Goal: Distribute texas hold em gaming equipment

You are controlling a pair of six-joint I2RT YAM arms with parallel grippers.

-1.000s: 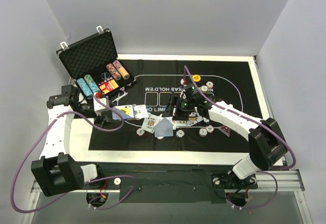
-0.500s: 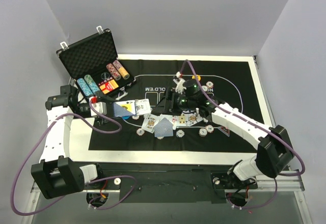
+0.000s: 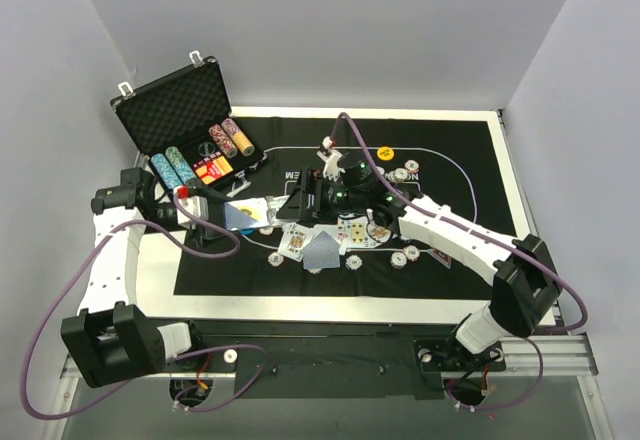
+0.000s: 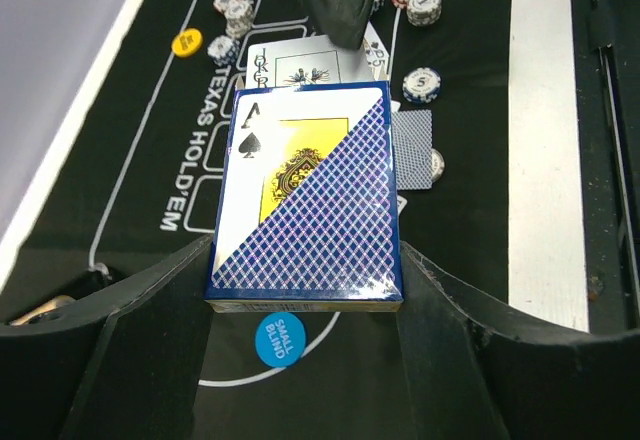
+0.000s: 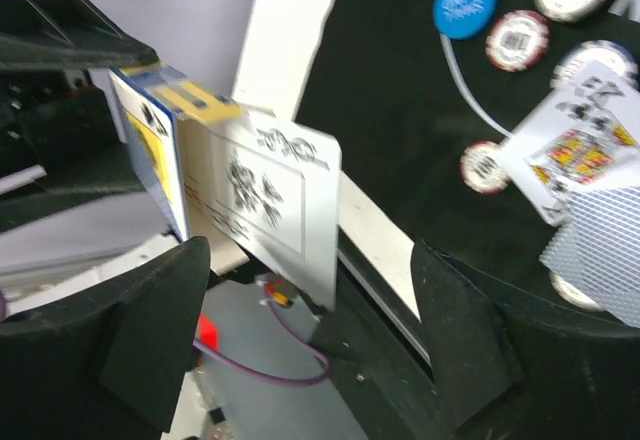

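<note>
My left gripper [image 4: 305, 295] is shut on a blue-backed card box [image 4: 305, 200] with an ace of spades on its lid, held flat above the mat's left end. A white joker card [image 5: 265, 195] sticks out of the box's far end [image 5: 150, 150]. My right gripper [image 5: 310, 300] stands open in front of that card, one finger on each side and neither touching it. In the top view the two grippers meet near the box [image 3: 245, 215]. Loose cards [image 3: 322, 252] and chips [image 3: 405, 256] lie mid-mat. A blue small-blind button [image 4: 280, 339] sits below the box; a yellow button [image 3: 386, 153] lies farther back.
The open black case [image 3: 180, 110] stands at the back left with chip stacks [image 3: 172, 168] in its foam. The black felt mat [image 3: 460, 190] covers most of the table, with a pale table strip [image 4: 545, 160] along its edge. Purple cables trail from both arms.
My right gripper has swung left across the mat to the box's end and its jaws have widened. The left gripper has shifted only slightly, keeping hold of the card box.
</note>
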